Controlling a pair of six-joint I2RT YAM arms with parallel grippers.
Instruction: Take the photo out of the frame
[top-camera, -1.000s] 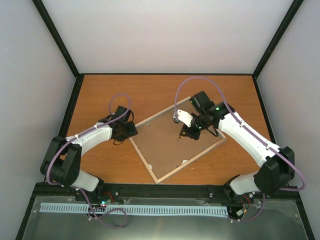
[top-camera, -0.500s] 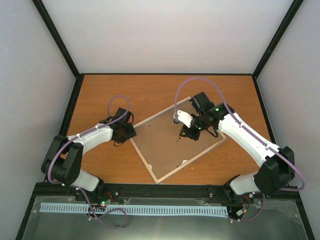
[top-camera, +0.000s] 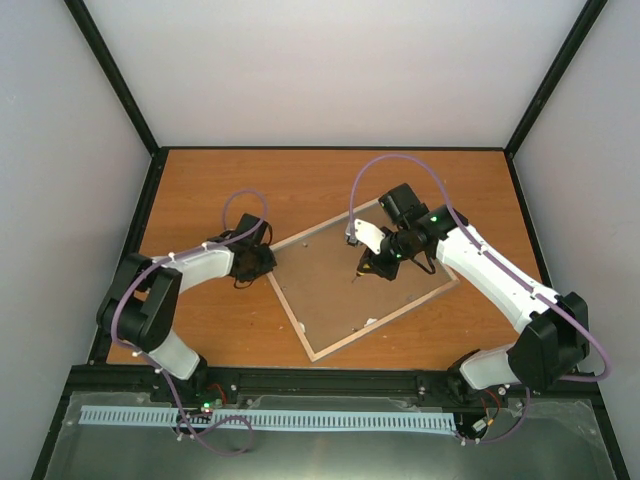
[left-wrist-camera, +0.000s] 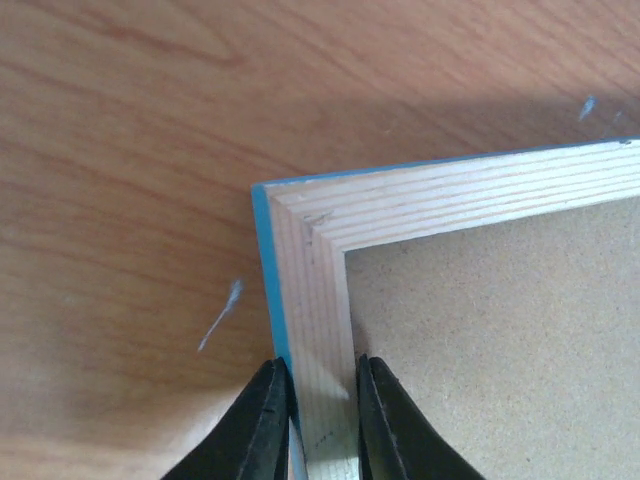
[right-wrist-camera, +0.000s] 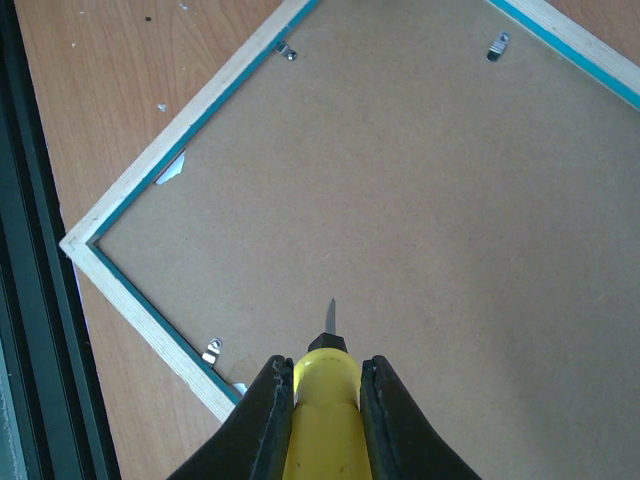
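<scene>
The frame lies face down and askew on the table, its brown backing board up. The photo is hidden under the board. My left gripper is shut on the frame's left rail just below the corner; in the left wrist view the fingers pinch the pale wood rail with its turquoise edge. My right gripper is shut on a yellow-handled screwdriver, whose tip hovers over the middle of the backing board.
Small metal clips sit along the frame's inner edge, with others at the far side. The wooden table is bounded by a black rail at the near edge and by grey walls.
My left gripper has come down a little and closed on the frame's left rail, and the left arm's elbow has swung outward. The right arm and the screwdriver have not moved.
</scene>
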